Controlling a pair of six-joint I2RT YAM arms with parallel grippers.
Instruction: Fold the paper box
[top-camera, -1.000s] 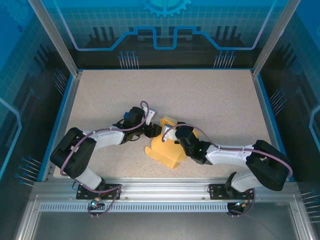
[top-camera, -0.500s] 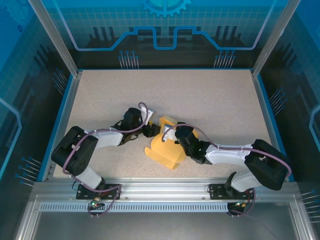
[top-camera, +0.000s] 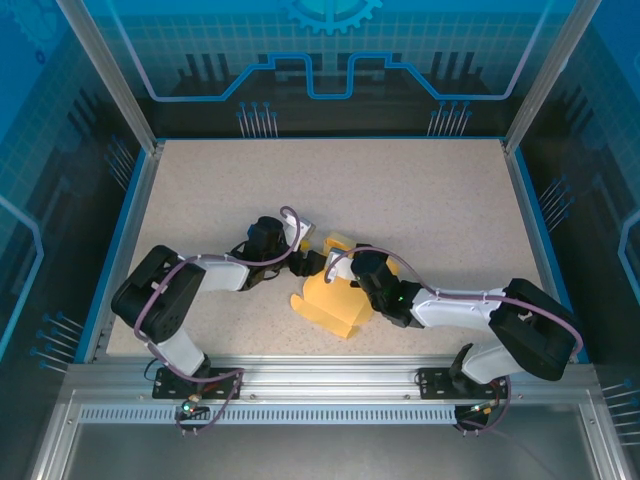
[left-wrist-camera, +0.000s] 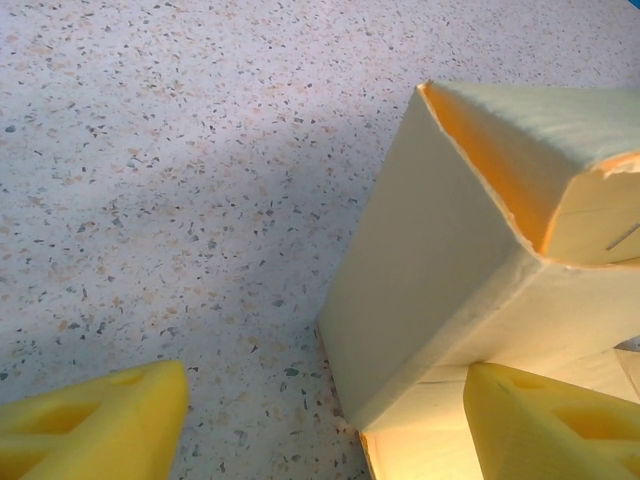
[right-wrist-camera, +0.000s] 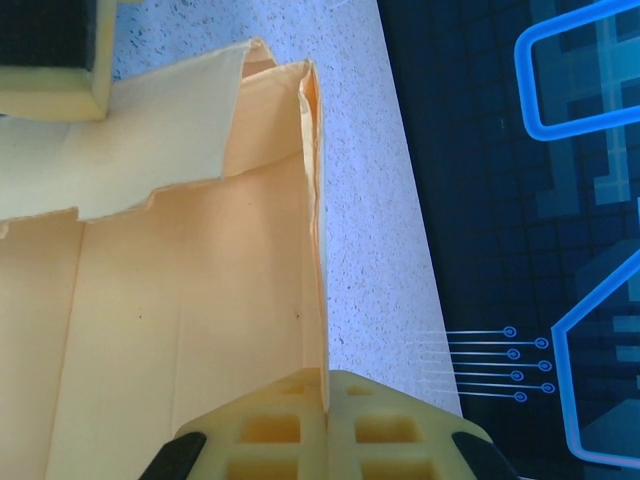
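**Left claw (top-camera: 306, 262) edges back toward the paper box (top-camera: 328, 300)**

Nearest you, your right claw (right-wrist-camera: 325, 395) is pinched tight on a raised wall of the half-folded paper box, which sits just nearer than the table's (top-camera: 420, 200) middle. Beyond it, your left claw gapes wide at the box's far left corner, holding nothing. You cannot tell whether it touches the card.

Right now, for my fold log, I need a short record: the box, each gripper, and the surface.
paper box: pale yellow card, partly folded, one end standing, flaps spread
left gripper: open, a raised box wall just ahead
right gripper: shut on an upright panel edge of the paper box
table: speckled, the box rests on it
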